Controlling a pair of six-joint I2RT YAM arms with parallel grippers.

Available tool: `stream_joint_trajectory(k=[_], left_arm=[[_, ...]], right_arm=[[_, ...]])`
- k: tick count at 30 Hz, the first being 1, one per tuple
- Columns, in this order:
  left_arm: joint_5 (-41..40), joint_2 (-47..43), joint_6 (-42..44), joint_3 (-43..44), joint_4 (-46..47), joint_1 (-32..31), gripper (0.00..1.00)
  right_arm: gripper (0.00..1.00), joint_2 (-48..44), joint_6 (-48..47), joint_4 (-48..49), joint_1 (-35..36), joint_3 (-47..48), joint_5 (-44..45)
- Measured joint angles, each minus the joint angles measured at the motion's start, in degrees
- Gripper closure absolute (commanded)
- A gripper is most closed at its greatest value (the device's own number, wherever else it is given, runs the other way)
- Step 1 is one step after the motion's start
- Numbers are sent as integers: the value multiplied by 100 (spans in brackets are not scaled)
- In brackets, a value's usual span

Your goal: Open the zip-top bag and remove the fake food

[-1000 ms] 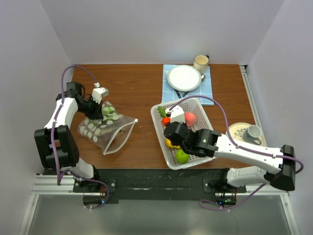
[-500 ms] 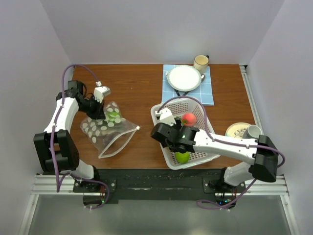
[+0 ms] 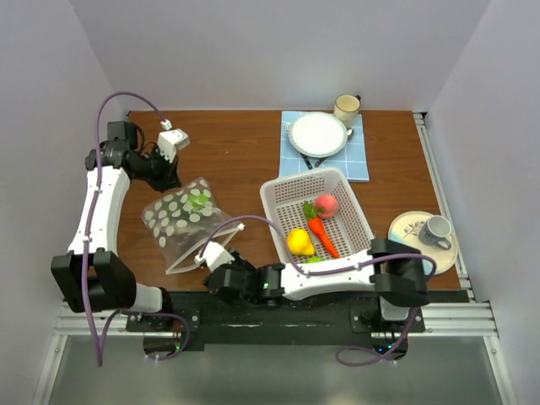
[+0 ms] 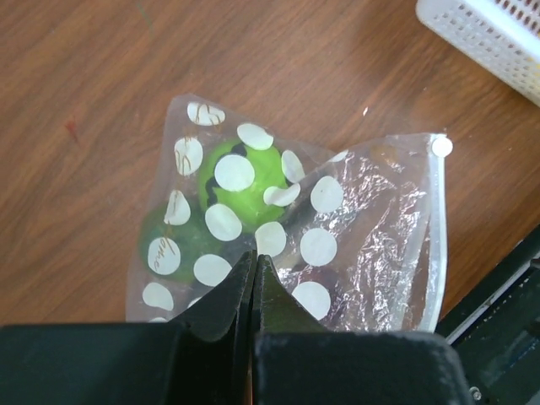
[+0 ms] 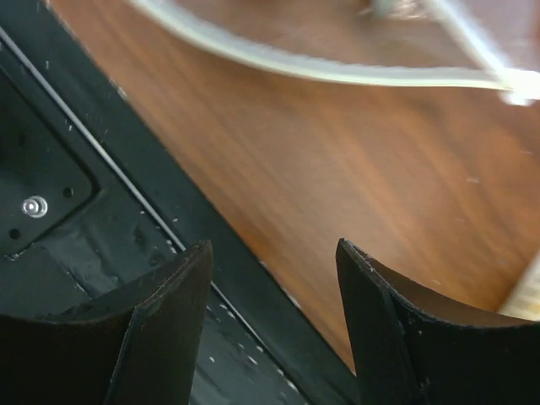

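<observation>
The zip-top bag (image 3: 177,221) lies flat on the table at the left, its mouth gaping toward the near edge. In the left wrist view the bag (image 4: 354,211) holds a green apple (image 4: 245,177) and a darker green piece (image 4: 160,240). My left gripper (image 3: 165,175) is shut just behind the bag; its tips (image 4: 253,258) hover over the bag and nothing shows between them. My right gripper (image 3: 211,268) is open and empty (image 5: 274,249) low at the table's near edge, just short of the bag's zip rim (image 5: 337,74). A pink peach (image 3: 326,205), an orange carrot (image 3: 321,235) and a yellow pear (image 3: 299,242) lie in the white basket (image 3: 291,187).
A white plate (image 3: 318,133) on a blue mat and a cup (image 3: 347,107) stand at the back. A saucer with a grey cup (image 3: 426,229) sits at the right edge. The black base rail (image 5: 84,228) runs right below my right gripper.
My right arm swung from the basket leftward to the near edge by the bag's mouth. My left gripper drew back from the bag, which now lies flat.
</observation>
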Motion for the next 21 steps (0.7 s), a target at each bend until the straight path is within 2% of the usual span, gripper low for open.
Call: stream_joint_trajectory(k=[3, 6, 8, 9, 11, 12, 15, 16, 18, 21], left_arm=[[-232, -33, 7, -407, 236, 33, 99], [-330, 402, 24, -540, 391, 295, 83], [-348, 920, 57, -446, 531, 614, 76], [-361, 1174, 72, -365, 568, 748, 66], [-391, 1687, 98, -197, 654, 981, 56], [-404, 1829, 136, -162, 691, 1029, 40], [-345, 2149, 260, -87, 691, 1049, 11], [-284, 2212, 321, -59, 649, 1045, 6], [-144, 2306, 435, -13, 595, 1023, 0], [-9, 2382, 525, -2, 601, 1023, 0]], right_arm=[[35, 354, -90, 173, 46, 149, 7], [34, 391, -186, 446, 39, 199, 138], [34, 391, -286, 710, 37, 254, 297], [34, 391, -337, 824, 35, 284, 356], [33, 415, -468, 994, 35, 407, 496], [32, 437, -505, 1045, 35, 459, 520], [30, 562, -634, 1193, 35, 680, 629], [30, 610, -680, 1250, 35, 739, 660], [29, 688, -765, 1331, 33, 778, 728], [29, 789, -876, 1427, 4, 782, 804]])
